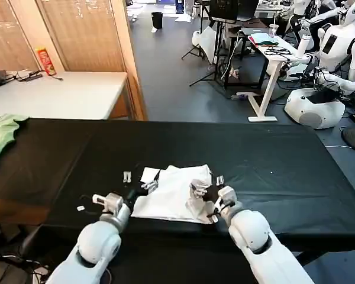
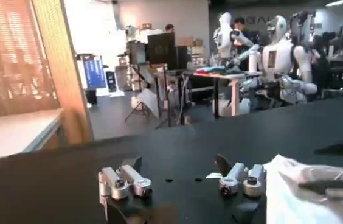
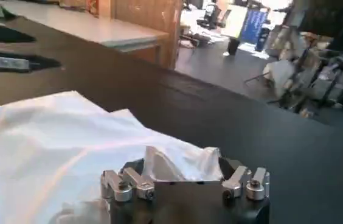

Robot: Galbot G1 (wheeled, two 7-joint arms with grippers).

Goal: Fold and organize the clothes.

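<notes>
From the head we look forward and down over the black bench (image 1: 266, 160), with both arms reaching in from the near edge and the room of desks and parked robots beyond. The left wrist camera sits low, just behind the left hand (image 2: 183, 182), and faces level across the bench top toward that same room, while the right wrist camera rides equally close behind the right hand (image 3: 185, 181). We share the white T-shirt (image 1: 174, 192) across all three views, close up from each wrist.
</notes>
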